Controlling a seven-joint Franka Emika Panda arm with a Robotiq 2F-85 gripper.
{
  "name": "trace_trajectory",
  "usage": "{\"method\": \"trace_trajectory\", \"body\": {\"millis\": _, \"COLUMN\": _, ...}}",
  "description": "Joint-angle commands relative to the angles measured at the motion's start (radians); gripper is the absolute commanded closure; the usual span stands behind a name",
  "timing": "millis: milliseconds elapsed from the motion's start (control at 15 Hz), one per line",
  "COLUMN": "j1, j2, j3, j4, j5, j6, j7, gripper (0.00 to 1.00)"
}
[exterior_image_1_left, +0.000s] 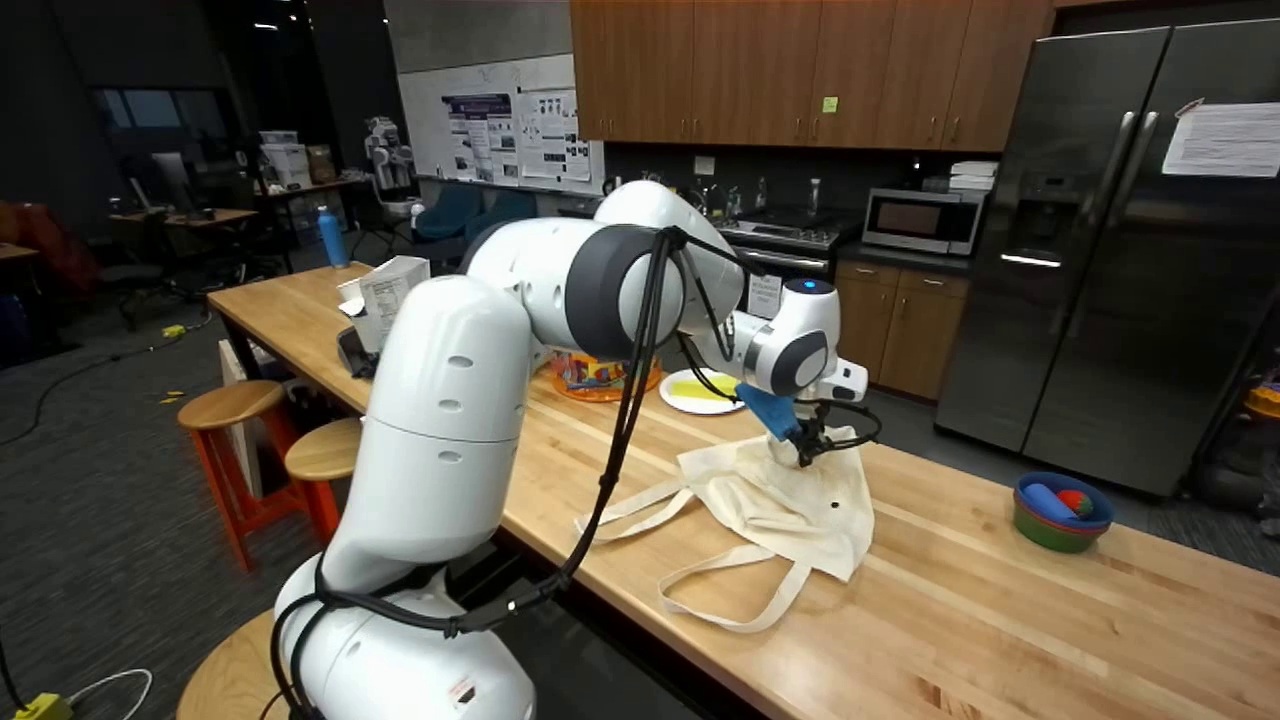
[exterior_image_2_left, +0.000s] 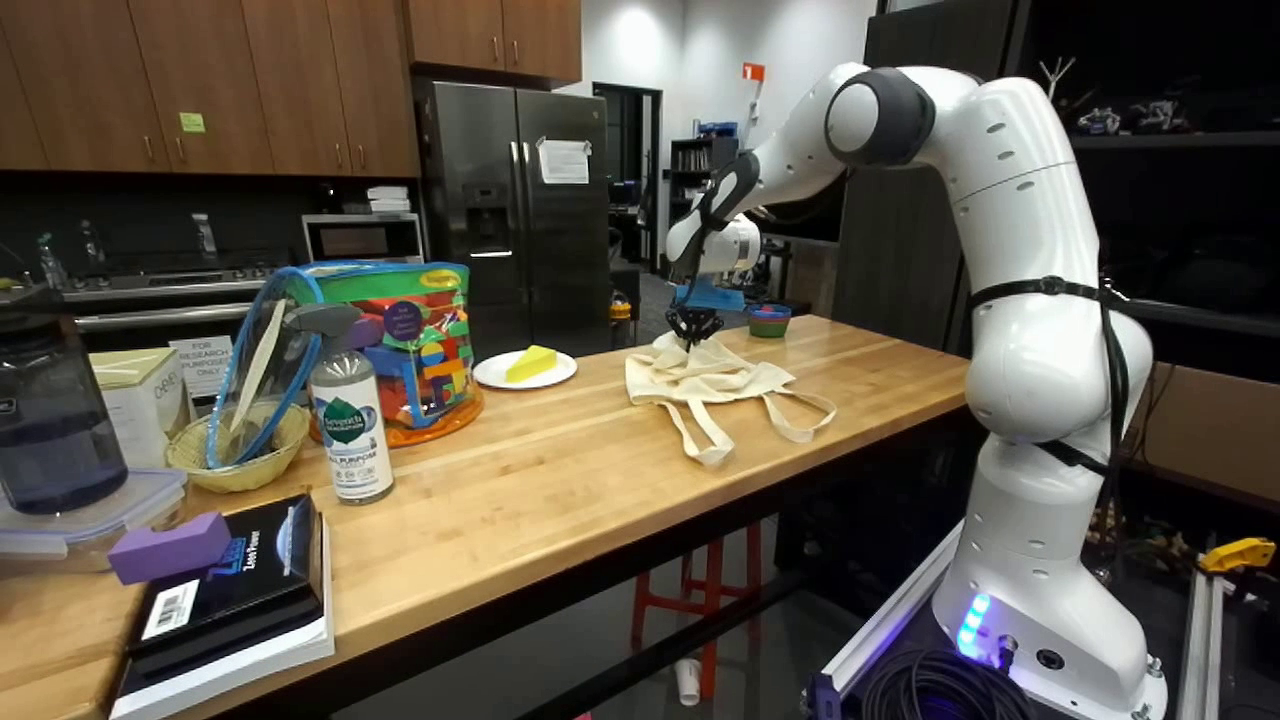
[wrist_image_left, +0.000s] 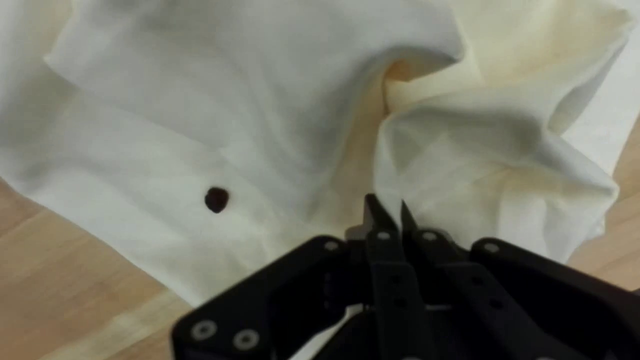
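A cream cloth tote bag (exterior_image_1_left: 760, 500) lies crumpled on the wooden table, with its two strap loops spread toward the table's near edge. My gripper (exterior_image_1_left: 806, 456) points down at the far part of the bag. In the wrist view the black gripper (wrist_image_left: 386, 202) is shut on a thin raised fold of the cloth bag (wrist_image_left: 270, 115), which runs up from between the fingertips. A small dark spot (wrist_image_left: 216, 200) marks the fabric to the left. How much cloth sits deeper between the fingers is hidden.
A white plate (exterior_image_2_left: 490, 375) with a yellow wedge (exterior_image_2_left: 531, 362) stands on the table, beside a clear bag of colourful blocks (exterior_image_2_left: 430, 340). Stacked bowls (exterior_image_1_left: 1062, 535) hold blue and red items. A spray bottle (exterior_image_2_left: 350, 430), wicker basket (exterior_image_2_left: 235, 475) and books (exterior_image_2_left: 230, 600) crowd another end.
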Motion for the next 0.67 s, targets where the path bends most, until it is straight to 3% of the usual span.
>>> {"method": "trace_trajectory", "body": {"millis": 0, "j1": -0.068, "j2": 0.100, "j3": -0.026, "j4": 0.075, "j5": 0.064, "j6": -0.022, "j7": -0.041, "gripper": 0.99}}
{"method": "trace_trajectory", "body": {"millis": 600, "j1": -0.183, "j2": 0.216, "j3": -0.049, "j4": 0.147, "j5": 0.135, "j6": 0.037, "j7": -0.092, "gripper": 0.99}}
